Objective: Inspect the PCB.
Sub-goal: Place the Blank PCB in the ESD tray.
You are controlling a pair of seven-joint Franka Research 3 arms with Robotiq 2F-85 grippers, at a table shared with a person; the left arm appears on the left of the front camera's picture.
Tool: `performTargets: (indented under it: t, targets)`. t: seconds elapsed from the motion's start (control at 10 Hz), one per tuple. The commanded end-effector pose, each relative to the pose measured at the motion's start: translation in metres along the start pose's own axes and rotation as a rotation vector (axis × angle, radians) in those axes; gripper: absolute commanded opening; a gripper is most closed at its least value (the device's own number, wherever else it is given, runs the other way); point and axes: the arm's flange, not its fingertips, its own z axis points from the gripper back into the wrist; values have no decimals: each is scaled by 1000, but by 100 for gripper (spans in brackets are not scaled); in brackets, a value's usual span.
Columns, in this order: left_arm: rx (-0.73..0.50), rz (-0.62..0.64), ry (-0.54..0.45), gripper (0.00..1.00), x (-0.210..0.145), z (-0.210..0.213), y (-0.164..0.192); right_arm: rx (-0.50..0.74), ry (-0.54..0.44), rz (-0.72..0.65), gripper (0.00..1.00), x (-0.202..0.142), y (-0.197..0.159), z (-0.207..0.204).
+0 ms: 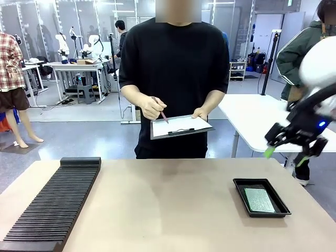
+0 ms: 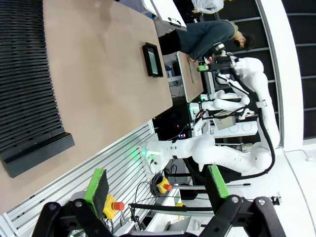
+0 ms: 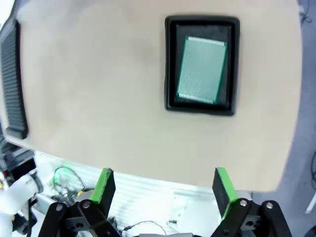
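On the table, at four o'clock in the front view, one PCB point(image 1: 259, 200) lies flat in one tray point(image 1: 239, 190). Two grippers, left point(image 2: 155, 185) and right point(image 1: 286, 149), hang released and empty; one person point(image 1: 173, 79) holds one clipboard point(image 1: 180, 126).

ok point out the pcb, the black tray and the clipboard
PCB point(image 3: 201, 70): right wrist view, middle of the green board.
black tray point(image 3: 171, 64): right wrist view, its left rim.
clipboard point(image 1: 184, 125): front view, the white paper on it.
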Motion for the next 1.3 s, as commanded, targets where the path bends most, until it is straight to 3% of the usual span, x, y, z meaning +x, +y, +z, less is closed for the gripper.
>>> performTargets:
  t: [0.0, 0.2, 0.6, 1.2]
  targets:
    - [0, -2, 2, 100, 2, 1, -1, 79, 0, 12, 100, -25, -25, 45]
    - [0, -2, 2, 100, 2, 1, -1, 152, -57, 16, 100, -58, -46, 80]
    - [0, -2, 2, 100, 2, 1, -1, 322, -179, 25, 100, -101, -73, 98]
    - [0, -2, 2, 100, 2, 1, -1, 519, -198, 10, 100, -114, -93, 85]
